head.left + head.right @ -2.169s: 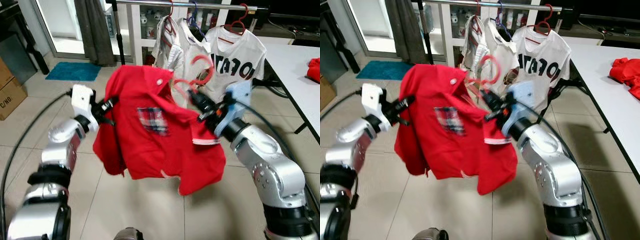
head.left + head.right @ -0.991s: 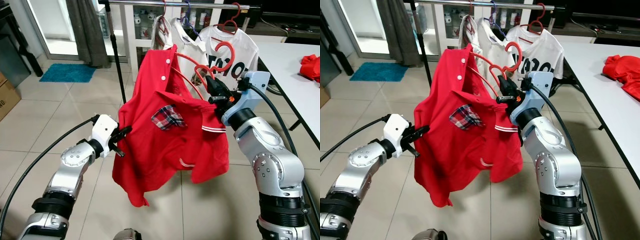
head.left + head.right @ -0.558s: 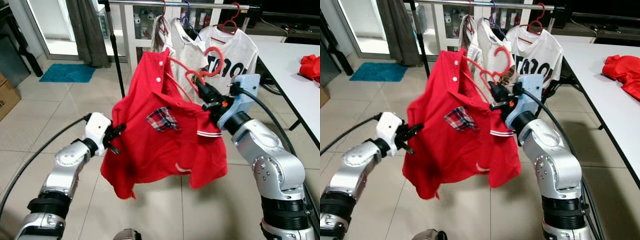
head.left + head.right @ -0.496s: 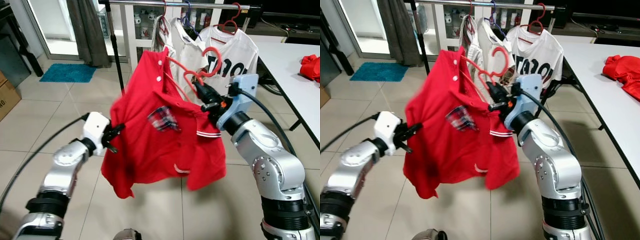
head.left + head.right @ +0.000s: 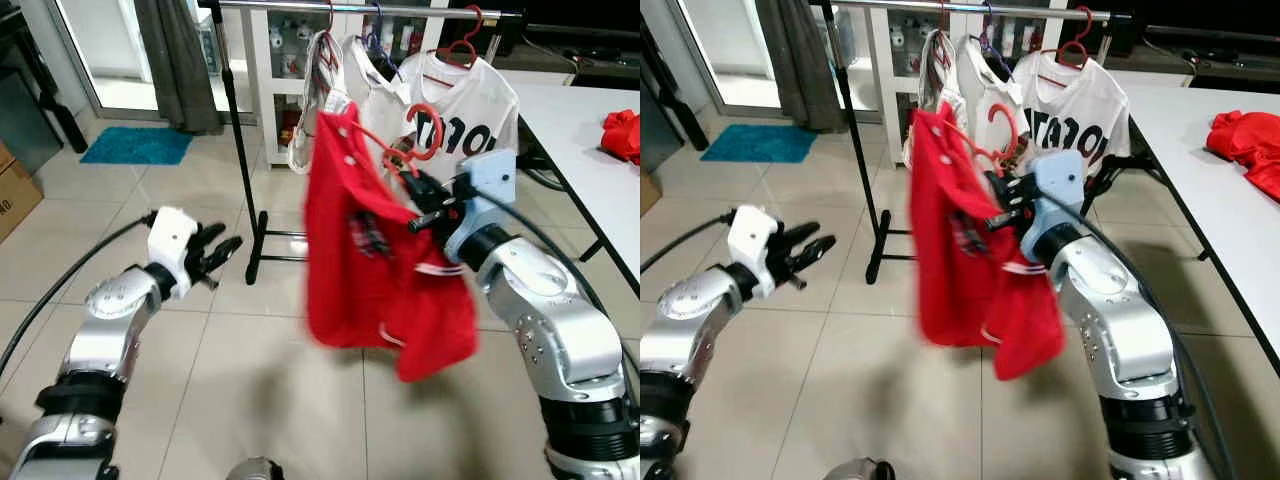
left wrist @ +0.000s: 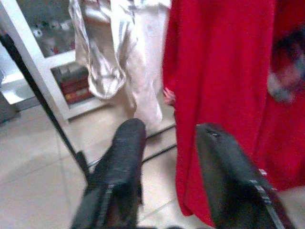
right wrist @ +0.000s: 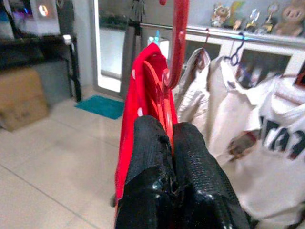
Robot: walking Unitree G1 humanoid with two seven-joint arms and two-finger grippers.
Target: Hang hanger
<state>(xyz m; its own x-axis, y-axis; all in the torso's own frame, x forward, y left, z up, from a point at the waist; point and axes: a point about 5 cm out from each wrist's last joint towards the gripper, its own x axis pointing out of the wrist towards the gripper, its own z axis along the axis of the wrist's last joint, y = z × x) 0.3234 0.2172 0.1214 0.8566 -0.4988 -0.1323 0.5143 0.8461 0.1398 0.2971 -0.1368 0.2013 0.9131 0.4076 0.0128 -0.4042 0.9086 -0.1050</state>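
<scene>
A tiled floor [image 5: 120,215] runs back to a white glass-fronted cabinet [image 5: 275,45] and a dark curtain [image 5: 180,55] at the far left, with a teal mat [image 5: 135,145] on the tiles below the curtain. Across the far side stands a clothes rail [image 5: 300,8] on a black upright pole, carrying a pale garment [image 5: 325,70], a white shirt [image 5: 380,85] and a white lettered T-shirt [image 5: 475,100] on a red hook. Along the right edge runs a white worktop [image 5: 590,130] with a red cloth [image 5: 625,135] lying on it, and a cardboard box [image 5: 15,190] sits at the far left edge.

The red hanger [image 5: 420,125] is raised in front of the rail, near the hung clothes but below the bar, with the red polo shirt [image 5: 375,250] hanging from it, blurred and turned nearly edge-on. The right gripper [image 5: 412,195] holds the hanger just below its hook; in the right wrist view its jaws are pressed together on the red wire, the hook rising above them and the shirt's collar just behind.

The left gripper [image 5: 218,252] is out to the left, well apart from the shirt, its jaws spread and holding nothing. In the left wrist view the two black fingers [image 6: 121,157] stand apart, with the red shirt and the pale garment beyond them.
</scene>
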